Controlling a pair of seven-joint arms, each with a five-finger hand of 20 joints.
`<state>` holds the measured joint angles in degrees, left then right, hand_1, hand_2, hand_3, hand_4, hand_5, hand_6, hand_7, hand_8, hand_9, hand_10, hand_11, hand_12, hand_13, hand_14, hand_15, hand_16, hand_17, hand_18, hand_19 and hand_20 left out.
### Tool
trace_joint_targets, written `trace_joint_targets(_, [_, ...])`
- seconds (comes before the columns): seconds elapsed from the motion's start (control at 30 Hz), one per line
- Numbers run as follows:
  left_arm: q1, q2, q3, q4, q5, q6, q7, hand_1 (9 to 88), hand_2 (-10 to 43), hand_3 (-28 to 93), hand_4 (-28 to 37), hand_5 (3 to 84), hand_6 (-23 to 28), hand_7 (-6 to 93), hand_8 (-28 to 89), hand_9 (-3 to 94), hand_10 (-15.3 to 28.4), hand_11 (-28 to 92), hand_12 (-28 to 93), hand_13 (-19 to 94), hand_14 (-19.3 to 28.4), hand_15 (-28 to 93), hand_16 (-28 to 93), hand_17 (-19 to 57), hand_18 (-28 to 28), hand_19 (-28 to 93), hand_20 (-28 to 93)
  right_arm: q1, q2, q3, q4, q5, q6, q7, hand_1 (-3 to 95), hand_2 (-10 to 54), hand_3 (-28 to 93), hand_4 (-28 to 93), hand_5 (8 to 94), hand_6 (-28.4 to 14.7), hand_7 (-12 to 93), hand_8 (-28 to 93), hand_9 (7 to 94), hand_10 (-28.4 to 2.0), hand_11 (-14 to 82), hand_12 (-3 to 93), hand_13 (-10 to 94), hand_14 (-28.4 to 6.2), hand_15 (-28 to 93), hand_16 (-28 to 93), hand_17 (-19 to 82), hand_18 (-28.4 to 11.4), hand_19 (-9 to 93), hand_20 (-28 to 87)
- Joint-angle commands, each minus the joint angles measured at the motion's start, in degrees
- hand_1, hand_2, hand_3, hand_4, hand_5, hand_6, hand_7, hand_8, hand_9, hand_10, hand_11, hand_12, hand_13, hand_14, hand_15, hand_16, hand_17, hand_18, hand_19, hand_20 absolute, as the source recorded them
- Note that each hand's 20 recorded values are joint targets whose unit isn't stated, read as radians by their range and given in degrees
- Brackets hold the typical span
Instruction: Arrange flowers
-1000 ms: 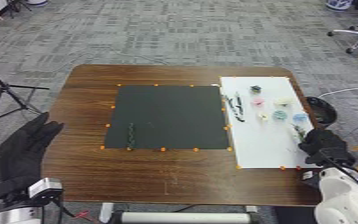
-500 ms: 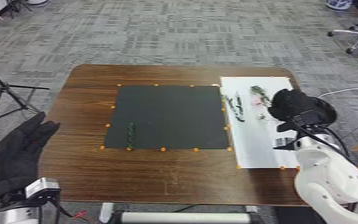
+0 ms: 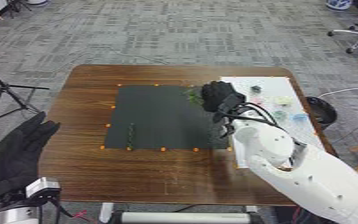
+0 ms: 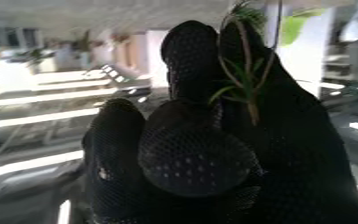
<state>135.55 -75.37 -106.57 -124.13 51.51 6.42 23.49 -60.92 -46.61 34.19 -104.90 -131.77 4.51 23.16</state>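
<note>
Your left hand (image 3: 17, 155), fingers straight, is by the surface's (image 3: 87, 175) left edge; wood separates it from the black mat (image 3: 167, 117). Toward the far edge, your right hand (image 3: 217, 96) pinches a green, narrow-leaved sprig (image 3: 194, 97) over the mat's far right corner.

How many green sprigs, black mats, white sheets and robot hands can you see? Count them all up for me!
Green sprigs: 2
Black mat: 1
White sheet: 1
Robot hands: 2, left hand and right hand
Total: 6
</note>
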Motion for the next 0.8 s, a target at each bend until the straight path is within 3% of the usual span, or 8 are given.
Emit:
trace_joint_targets(0.03, [0.19, 0.07, 0.38, -0.13, -0.15, 0.75, -0.31, 23.7, -5.3, 71, -24.1, 52.0, 2.3, 15.3, -7, 51.7, 14.3, 24, 15, 42, 17.8, 24, 1, 9.8, 12.1, 11, 22, 6.09, -7.36, -4.68, 2.96, -0.55, -4.66, -0.92, 63.9, -5.4, 48, -7, 74.6, -5.6, 31, 19, 89.2, -11.0, 36.1, 29.4, 94, -1.0, 61, 28, 70, -10.0, 93, 47])
trace_joint_targets(0.17, [0.01, 0.01, 1.17, 0.09, 0.08, 0.39, -0.25, 23.7, -5.3, 71, -24.1, 52.0, 2.3, 15.3, -7, 51.7, 14.3, 24, 15, 42, 17.7, 24, 1, 9.8, 12.1, 11, 22, 6.30, -10.06, -6.36, 5.53, -2.36, -4.88, -1.11, 63.9, -5.5, 47, -7, 75.0, -5.7, 30, 18, 90.5, -11.4, 32.9, 27.2, 94, -1.1, 61, 28, 70, -9.9, 93, 47])
trace_joint_targets(0.33, [-0.60, 0.38, 1.11, 0.49, -0.06, 0.12, -0.17, 23.7, -5.3, 71, -24.1, 51.9, 2.2, 15.4, -7, 51.7, 14.4, 24, 15, 42, 17.7, 23, 1, 9.8, 12.1, 11, 22, 6.42, -12.64, -8.03, 10.19, -6.98, 2.91, -0.93, 64.3, -5.6, 47, -7, 75.4, -5.6, 29, 17, 92.0, -12.7, 27.7, 24.2, 94, -1.2, 61, 27, 70, -9.9, 93, 47])
trace_joint_targets(0.47, [-1.02, 0.73, 1.10, 0.74, -0.06, -0.33, -0.36, 23.7, -5.3, 71, -24.0, 51.9, 2.3, 15.3, -7, 51.7, 14.4, 24, 15, 42, 17.6, 23, 1, 9.8, 12.1, 11, 22, 5.55, -14.73, -5.85, 12.92, -9.49, 2.26, -2.38, 64.6, -5.6, 46, -7, 75.6, -5.6, 29, 17, 91.9, -13.0, 25.8, 22.8, 94, -1.0, 61, 27, 70, -9.8, 93, 46])
trace_joint_targets(0.8, [-1.68, 1.03, 1.33, 1.05, -0.06, -0.89, -0.63, 23.6, -5.5, 71, -24.0, 51.9, 2.2, 15.2, -7, 51.7, 14.4, 24, 15, 42, 17.8, 24, 1, 9.7, 12.1, 11, 22, 2.90, -11.84, -11.85, 9.01, -8.86, 2.47, -0.20, 64.2, -5.8, 46, -6, 76.1, -6.0, 27, 15, 92.0, -13.1, 21.5, 19.3, 94, -1.1, 62, 26, 71, -9.4, 93, 45])
